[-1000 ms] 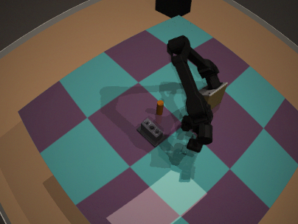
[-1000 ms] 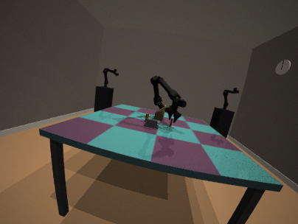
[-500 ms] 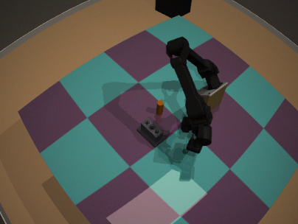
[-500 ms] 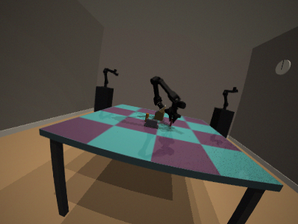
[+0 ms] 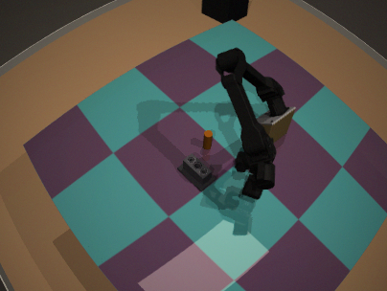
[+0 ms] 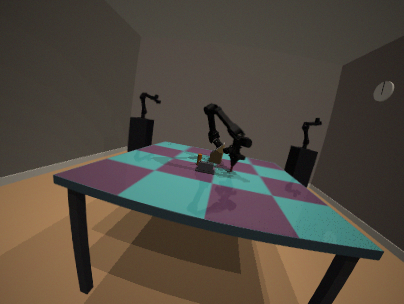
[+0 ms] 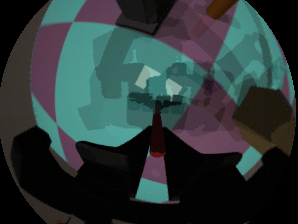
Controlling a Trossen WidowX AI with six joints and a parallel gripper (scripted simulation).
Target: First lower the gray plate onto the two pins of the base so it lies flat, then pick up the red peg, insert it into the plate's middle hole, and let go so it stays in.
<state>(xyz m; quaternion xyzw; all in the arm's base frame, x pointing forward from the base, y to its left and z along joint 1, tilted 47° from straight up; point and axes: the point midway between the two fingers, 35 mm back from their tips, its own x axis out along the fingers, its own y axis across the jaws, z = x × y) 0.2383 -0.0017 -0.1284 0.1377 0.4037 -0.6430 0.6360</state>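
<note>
The gray plate (image 5: 194,163) (image 6: 204,169) (image 7: 137,17) with three holes in a row lies flat, as far as I can see, on top of the dark base (image 5: 191,177). In the wrist view only part of the base shows, at the top edge, and the holes are out of sight. The red peg (image 7: 157,140) stands upright between the fingers. My gripper (image 7: 157,129) (image 6: 231,166) is shut on the red peg, low over the table, to the right of the base in the top and exterior views. The peg is hidden behind the arm in the top view; its lower end is hard to see.
An orange cylinder (image 5: 208,141) (image 6: 199,158) (image 7: 219,8) stands close behind the base. A tan box (image 5: 281,128) (image 6: 216,156) (image 7: 261,110) stands farther back, beside the arm. The checkered table (image 5: 139,179) (image 6: 165,192) carries them all.
</note>
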